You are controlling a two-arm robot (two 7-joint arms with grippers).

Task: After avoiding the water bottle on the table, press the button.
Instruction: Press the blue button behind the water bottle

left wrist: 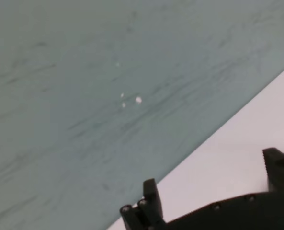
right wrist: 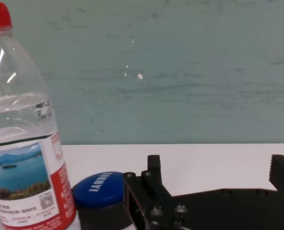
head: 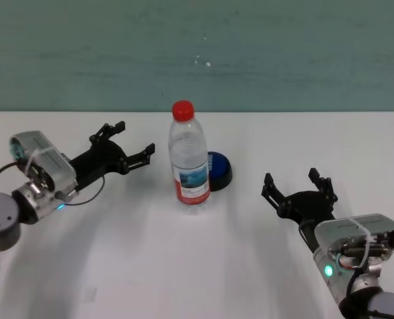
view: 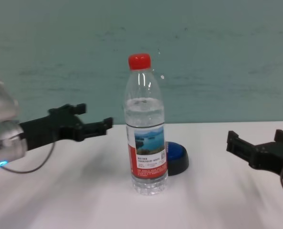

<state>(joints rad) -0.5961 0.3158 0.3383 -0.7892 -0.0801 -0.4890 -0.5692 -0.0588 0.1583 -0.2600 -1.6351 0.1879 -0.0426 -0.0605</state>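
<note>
Red-capped water bottle (head: pixel 189 163), lake-picture label, blue button (right wrist: pixel 100 189) with unreadable white lettering

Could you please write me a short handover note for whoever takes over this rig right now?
Left gripper: open, empty, held above the table to the left of the water bottle, pointing toward it.
Right gripper: open, empty, over the table's right side, well clear of the bottle.
The bottle stands upright mid-table, cap on. The button sits just behind it, toward the right, partly hidden from the head view.
Done: nothing touched or pressed.
Left: reach the button without hitting the bottle, then press it; the right side looks less blocked.
</note>
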